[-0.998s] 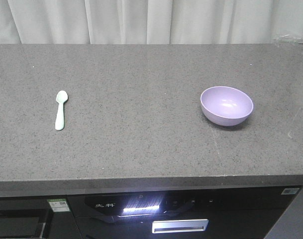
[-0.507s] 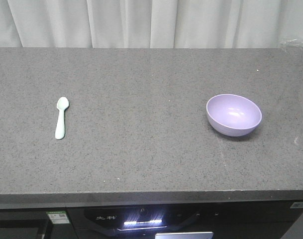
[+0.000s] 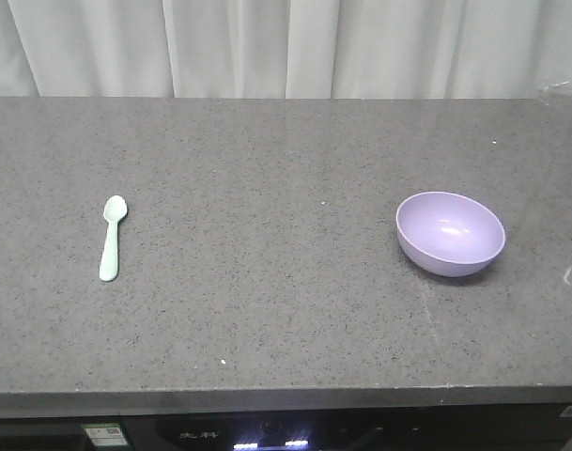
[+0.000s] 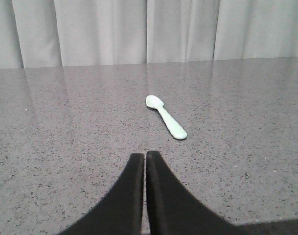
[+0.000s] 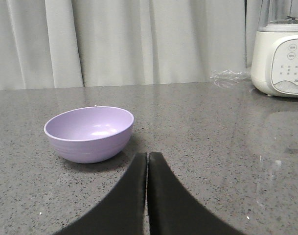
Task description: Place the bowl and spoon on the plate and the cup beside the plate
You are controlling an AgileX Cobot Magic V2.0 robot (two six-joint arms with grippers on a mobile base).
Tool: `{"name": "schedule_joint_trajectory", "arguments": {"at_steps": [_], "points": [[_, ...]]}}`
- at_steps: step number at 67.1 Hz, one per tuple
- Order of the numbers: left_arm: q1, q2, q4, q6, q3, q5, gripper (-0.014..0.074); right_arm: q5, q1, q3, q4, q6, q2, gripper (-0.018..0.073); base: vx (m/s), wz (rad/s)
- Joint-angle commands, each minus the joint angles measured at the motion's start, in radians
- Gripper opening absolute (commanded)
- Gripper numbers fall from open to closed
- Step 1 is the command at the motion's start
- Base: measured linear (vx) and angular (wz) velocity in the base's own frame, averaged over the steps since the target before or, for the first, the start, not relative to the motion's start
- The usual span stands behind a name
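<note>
A mint-green spoon [image 3: 111, 237] lies on the grey counter at the left, scoop pointing away; in the left wrist view the spoon [image 4: 166, 117] rests a little ahead of my left gripper [image 4: 145, 154], which is shut and holds nothing. A lilac bowl [image 3: 450, 233] stands upright on the right side. In the right wrist view the bowl [image 5: 89, 133] sits ahead and to the left of my right gripper [image 5: 147, 154], also shut and holding nothing. The plate and the cup are out of view. Neither gripper shows in the front view.
A speckled grey counter [image 3: 267, 310] runs the full width, with white curtains [image 3: 286, 47] behind it. A white blender base [image 5: 281, 58] and a crumpled clear wrapper [image 5: 226, 78] stand at the far right. An appliance panel [image 3: 267, 437] sits under the counter's front edge.
The front view has shifted: spoon and bowl sit lower in the frame and the bowl further right, with less of the appliance front showing. Neither object has moved on the counter.
</note>
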Motion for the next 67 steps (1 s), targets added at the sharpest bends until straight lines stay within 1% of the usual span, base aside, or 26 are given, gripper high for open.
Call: {"name": "schedule_joint_trajectory", "arguments": {"at_steps": [1, 67], "points": [[0.002, -0.013, 0.0, -0.005, -0.007, -0.077, -0.0006, -0.079, -0.007, 0.005, -0.004, -0.003, -0.008, -0.0003, 0.05, 0.0], [0.002, -0.013, 0.0, -0.005, -0.007, -0.077, -0.0006, -0.079, -0.007, 0.005, -0.004, -0.003, -0.008, -0.0003, 0.04, 0.0]]}}
